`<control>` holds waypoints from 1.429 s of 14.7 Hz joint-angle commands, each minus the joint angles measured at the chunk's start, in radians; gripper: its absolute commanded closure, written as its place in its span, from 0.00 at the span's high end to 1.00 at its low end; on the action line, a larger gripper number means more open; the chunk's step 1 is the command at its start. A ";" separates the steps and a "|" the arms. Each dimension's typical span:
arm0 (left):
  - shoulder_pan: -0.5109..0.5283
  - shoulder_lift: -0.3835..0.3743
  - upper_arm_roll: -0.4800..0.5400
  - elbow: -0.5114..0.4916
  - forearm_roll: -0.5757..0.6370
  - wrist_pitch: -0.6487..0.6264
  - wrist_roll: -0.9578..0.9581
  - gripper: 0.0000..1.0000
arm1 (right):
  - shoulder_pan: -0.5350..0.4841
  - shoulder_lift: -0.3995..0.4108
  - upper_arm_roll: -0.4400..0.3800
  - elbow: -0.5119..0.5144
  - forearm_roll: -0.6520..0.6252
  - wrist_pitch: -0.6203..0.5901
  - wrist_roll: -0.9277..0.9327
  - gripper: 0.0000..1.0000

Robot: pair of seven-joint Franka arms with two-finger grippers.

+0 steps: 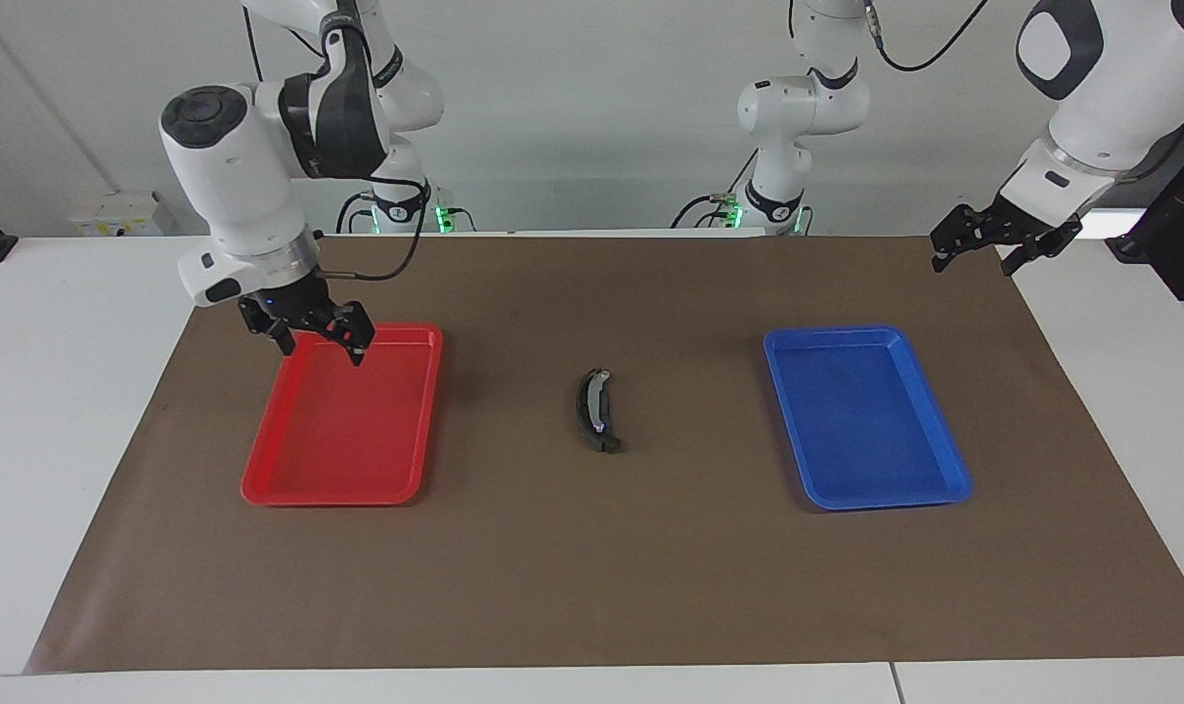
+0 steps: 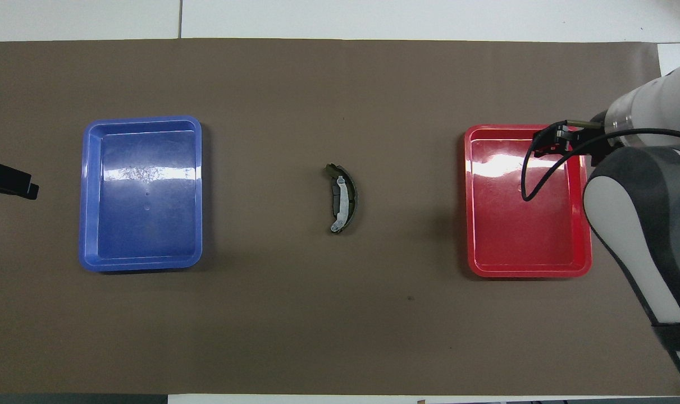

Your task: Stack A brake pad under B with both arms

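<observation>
B point(image 1: 594, 409), the long curved black crescent with a pale silver end nearer the robots, lies on the brown mat midway between the two trays; it also shows in the overhead view point(image 2: 342, 199). A dark grey bit shows at its end farther from the robots. I cannot make out the A brake pad as a separate thing. My right gripper point(image 1: 321, 342) hangs open and empty over the red tray point(image 1: 288, 484), also seen from above point(image 2: 550, 145). My left gripper point(image 1: 978, 260) is open and empty, raised over the mat's edge at the left arm's end point(image 2: 7, 180).
The red tray point(image 2: 528, 273) lies toward the right arm's end and a blue tray point(image 1: 865, 499) point(image 2: 140, 264) toward the left arm's end; nothing shows in either. The brown mat point(image 1: 592, 587) covers most of the white table.
</observation>
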 commanded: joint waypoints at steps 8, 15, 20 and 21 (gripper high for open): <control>-0.010 -0.035 0.005 -0.047 0.016 0.025 -0.015 0.99 | -0.118 -0.073 0.023 0.145 0.016 -0.310 -0.114 1.00; -0.010 -0.041 0.005 -0.055 0.015 0.025 -0.013 0.99 | -0.086 -0.061 0.032 0.183 -0.001 -0.281 -0.136 1.00; -0.012 -0.043 0.005 -0.060 0.016 0.024 -0.013 0.99 | -0.086 -0.056 0.032 0.205 0.020 -0.305 -0.177 1.00; -0.012 -0.043 0.005 -0.060 0.015 0.024 -0.012 0.99 | -0.093 -0.030 0.026 0.253 0.048 -0.342 -0.177 1.00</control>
